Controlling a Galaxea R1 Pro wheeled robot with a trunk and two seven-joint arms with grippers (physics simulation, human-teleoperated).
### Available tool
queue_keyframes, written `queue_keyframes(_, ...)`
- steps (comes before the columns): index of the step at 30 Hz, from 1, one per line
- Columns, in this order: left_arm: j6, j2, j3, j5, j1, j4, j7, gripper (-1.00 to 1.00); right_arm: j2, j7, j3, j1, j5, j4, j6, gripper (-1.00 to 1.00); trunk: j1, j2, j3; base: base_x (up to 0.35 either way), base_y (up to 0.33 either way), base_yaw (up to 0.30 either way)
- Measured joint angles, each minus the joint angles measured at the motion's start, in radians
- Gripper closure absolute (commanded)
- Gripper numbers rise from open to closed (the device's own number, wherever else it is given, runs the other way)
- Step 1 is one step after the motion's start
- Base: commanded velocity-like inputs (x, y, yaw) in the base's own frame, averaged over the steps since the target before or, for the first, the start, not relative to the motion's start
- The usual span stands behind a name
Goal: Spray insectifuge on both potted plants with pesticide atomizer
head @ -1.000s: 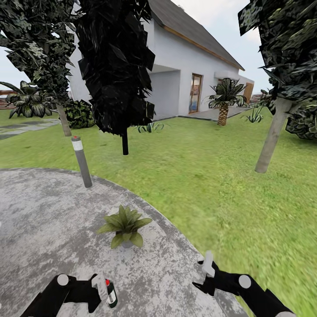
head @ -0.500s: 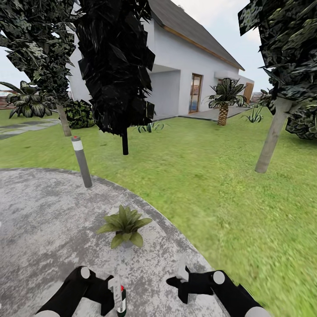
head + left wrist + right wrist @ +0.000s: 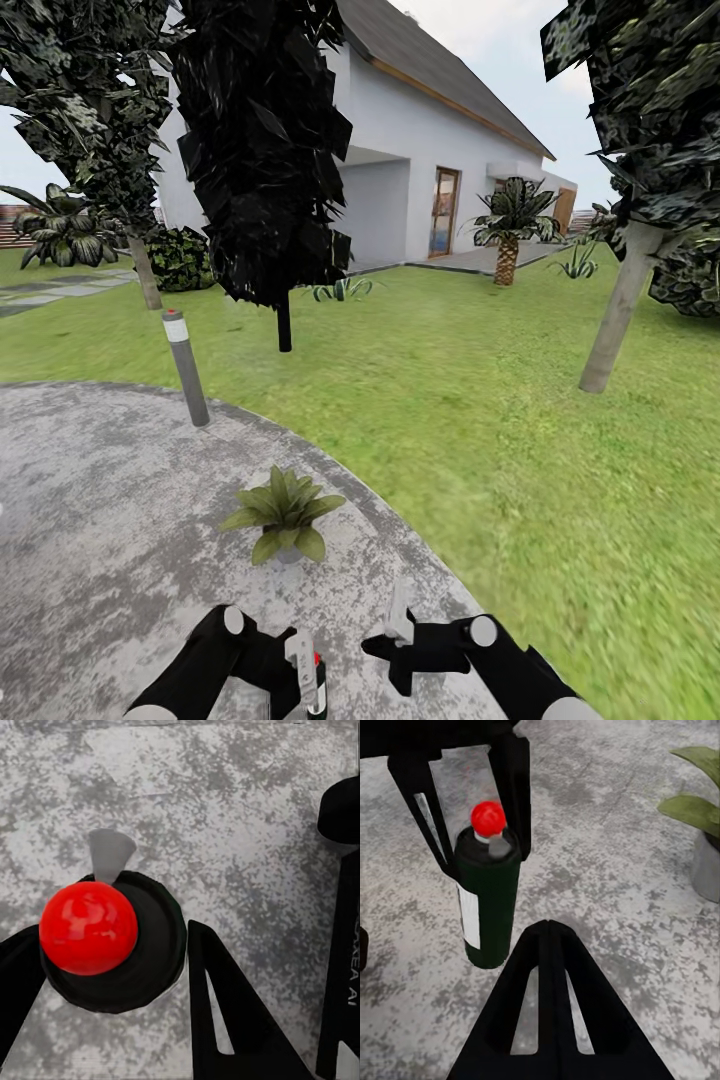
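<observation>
Dark-green pesticide atomizer (image 3: pixel 487 900) with a red cap stands upright, pinched between the fingers of the left tool (image 3: pixel 303 672) above the mottled grey paving (image 3: pixel 100 520). Right tool (image 3: pixel 397 640) hangs beside it; I cannot tell its spread. One potted plant (image 3: pixel 285 512) sits just ahead.

Pesticide atomizer (image 3: pixel 487 904): slim dark-green bottle, white label band, red knob on a pale grey head, upright between the fingers of my left gripper (image 3: pixel 305 675), low over the mottled grey paving of the garden (image 3: pixel 480 420). One potted plant (image 3: pixel 284 512), a low rosette of broad pointed leaves in a little grey pot, sits on the paving near the lawn edge, just beyond the bottle.
</observation>
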Motion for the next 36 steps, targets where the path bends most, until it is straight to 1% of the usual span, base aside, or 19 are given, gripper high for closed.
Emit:
queue_keyframes(3, 0.000, -0.011, 0.000, -0.002, -0.001, -0.003, 0.004, 1.00, 0.020, 0.000, 0.000, 0.000, 0.000, 0.001, 0.000, 1.00, 0.000, 0.000, 0.000, 0.000, 0.000, 0.000)
queue_keyframes(9, -0.001, -0.014, -0.001, -0.001, 0.000, -0.004, 0.032, 1.00, 0.042, -0.001, 0.000, 0.000, 0.000, 0.001, 0.000, 1.00, 0.000, 0.000, 0.000, 0.000, 0.000, 0.000)
queue_keyframes(19, -0.007, -0.031, -0.002, 0.002, -0.001, -0.002, 0.024, 1.00, 0.042, -0.001, -0.001, 0.000, 0.000, 0.001, 0.000, 1.00, 0.000, 0.000, 0.000, 0.000, 0.000, 0.000)
queue_keyframes(24, -0.013, -0.048, -0.002, 0.003, -0.001, 0.003, 0.019, 1.00, 0.042, -0.001, -0.001, 0.000, 0.000, 0.001, 0.000, 1.00, 0.000, 0.000, 0.000, 0.000, 0.000, 0.000)
queue_keyframes(26, -0.011, -0.055, -0.016, 0.003, -0.001, 0.004, 0.020, 1.00, 0.042, -0.001, -0.001, 0.000, 0.000, 0.002, 0.000, 1.00, 0.000, 0.000, 0.000, 0.000, 0.000, 0.000)
queue_keyframes(27, -0.009, -0.057, -0.029, 0.005, -0.001, 0.003, 0.022, 1.00, 0.042, -0.001, -0.001, 0.000, 0.000, 0.002, 0.000, 1.00, 0.000, 0.000, 0.000, 0.000, 0.000, 0.000)
queue_keyframes(29, -0.007, -0.058, -0.038, 0.008, -0.001, 0.001, 0.024, 1.00, 0.042, -0.001, -0.001, 0.000, 0.000, 0.002, 0.000, 1.00, 0.000, 0.000, 0.000, 0.000, 0.000, 0.000)
queue_keyframes(36, -0.006, -0.056, -0.041, 0.010, -0.001, -0.002, 0.019, 1.00, 0.042, -0.001, -0.001, 0.000, 0.000, 0.002, 0.000, 1.00, 0.000, 0.000, 0.000, 0.000, 0.000, 0.000)
